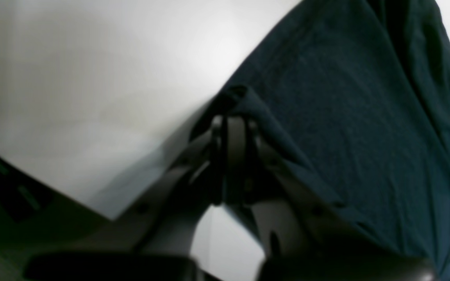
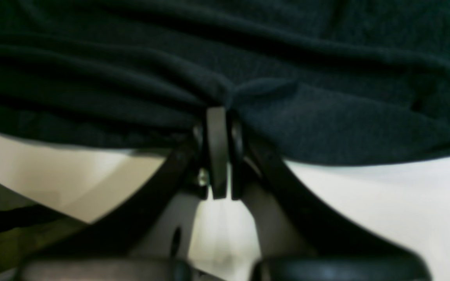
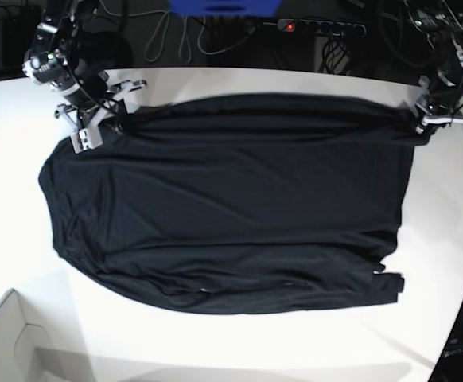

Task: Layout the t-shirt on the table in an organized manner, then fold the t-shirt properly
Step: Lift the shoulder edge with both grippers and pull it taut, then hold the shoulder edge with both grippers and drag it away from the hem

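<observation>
**Across the white top: both grippers pinch the shirt's far edge**

Across the middle of the table [image 3: 454, 207] lies the t-shirt [image 3: 231, 207], black, thin, long-sleeved, spread mostly flat with its long side running left to right in the base view. Far edge is stretched between the two arms. Left gripper [image 1: 233, 117] has its fingers clamped tight on a corner of fabric at the base view's right. Right gripper [image 2: 221, 113] is likewise closed on a bunched fold of cloth at the far left.

Step in hand looks like the layout pull. To do it well: keep both pinches level, tension even, so the edge goes straight without dragging the body askew. Low lift only, the cloth is soft and will sag.

Fabric is matte, fine-knit, with shallow ripples near the far edge and creases along the near hem, where a sleeve seems tucked. Tabletop is smooth, glossy, curved at its rim. White box corner [image 3: 9, 334] sits near left.
</observation>
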You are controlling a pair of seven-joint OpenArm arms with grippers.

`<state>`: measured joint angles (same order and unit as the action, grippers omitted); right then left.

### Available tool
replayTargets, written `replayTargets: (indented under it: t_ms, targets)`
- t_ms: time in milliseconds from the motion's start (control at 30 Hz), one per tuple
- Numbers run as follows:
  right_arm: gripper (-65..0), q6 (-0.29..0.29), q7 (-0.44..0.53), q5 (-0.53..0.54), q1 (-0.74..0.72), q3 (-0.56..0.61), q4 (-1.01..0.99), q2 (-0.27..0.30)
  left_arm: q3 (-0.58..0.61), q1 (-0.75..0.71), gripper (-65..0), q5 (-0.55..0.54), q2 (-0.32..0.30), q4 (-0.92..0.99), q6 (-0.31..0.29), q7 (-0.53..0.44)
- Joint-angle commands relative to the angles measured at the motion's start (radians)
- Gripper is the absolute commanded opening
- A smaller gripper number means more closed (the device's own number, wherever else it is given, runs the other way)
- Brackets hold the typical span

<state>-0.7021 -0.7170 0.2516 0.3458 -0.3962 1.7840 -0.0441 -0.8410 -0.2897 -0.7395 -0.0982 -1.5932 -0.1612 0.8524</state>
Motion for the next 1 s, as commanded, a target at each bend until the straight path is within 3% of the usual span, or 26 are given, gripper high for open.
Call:
replayTargets:
  t_ms: [0, 300, 367, 433, 533, 633, 967]
  targets:
    - [-65.0, 0.004, 0.023, 0.018, 0.002, -0.002, 0.018, 0.010, 0.006, 0.001, -64.8, -0.012, -0.015, 0.006, -0.005, -0.014]
    - [-64.7, 0.004, 0.013, 0.018, 0.002, 0.001, 0.015, 0.051, 0.015, 0.019, -64.4, -0.012, -0.051, 0.072, -0.007, -0.014]
    - [-60.1, 0.004, 0.013, 0.018, 0.003, 0.021, 0.015, 0.057, 0.015, 0.020, -63.7, -0.013, -0.062, 0.072, -0.007, -0.014]
    - [-53.7, 0.004, 0.013, 0.018, 0.006, 0.042, 0.018, 0.066, 0.036, 0.020, -59.2, -0.018, -0.071, 0.072, -0.007, -0.014]
    - [-44.0, 0.004, 0.013, 0.019, 0.008, 0.050, 0.021, 0.074, 0.064, 0.016, -47.3, -0.021, -0.093, 0.070, -0.007, -0.014]
    - [-37.8, 0.004, 0.015, 0.021, 0.020, 0.046, 0.021, 0.074, 0.061, 0.011, -38.5, -0.022, -0.093, 0.057, -0.007, -0.014]
    - [-36.6, 0.004, 0.021, 0.024, 0.063, 0.046, 0.089, 0.056, 0.067, -0.032, -22.5, -0.021, -0.081, -0.003, -0.007, -0.014]
